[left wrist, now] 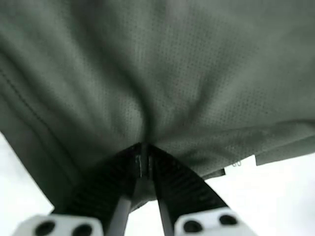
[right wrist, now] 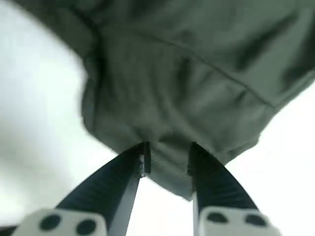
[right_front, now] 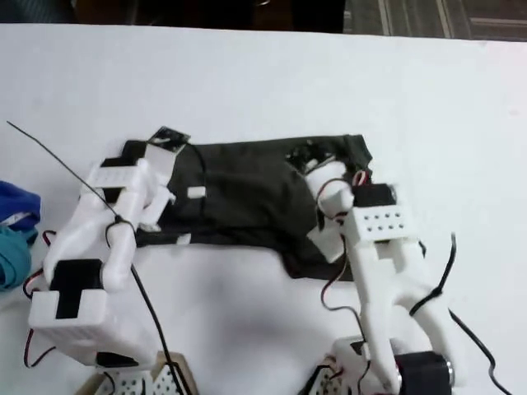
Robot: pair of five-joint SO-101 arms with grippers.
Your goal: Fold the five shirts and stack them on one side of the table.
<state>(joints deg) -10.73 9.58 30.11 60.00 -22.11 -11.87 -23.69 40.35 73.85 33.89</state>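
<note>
Lying limp on the white tabletop (right_front: 329, 90), the dark shirt (right_front: 247, 197) looked light, soft and floppy, best pinched at its edges. The left claw (left wrist: 142, 160) was clamped shut on a thin fold; the right claw (right wrist: 168, 155) was open above the shirt, holding nothing.

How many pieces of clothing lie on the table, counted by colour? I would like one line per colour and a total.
dark green shirt: 1
blue garment: 1
teal garment: 1
Total: 3
</note>
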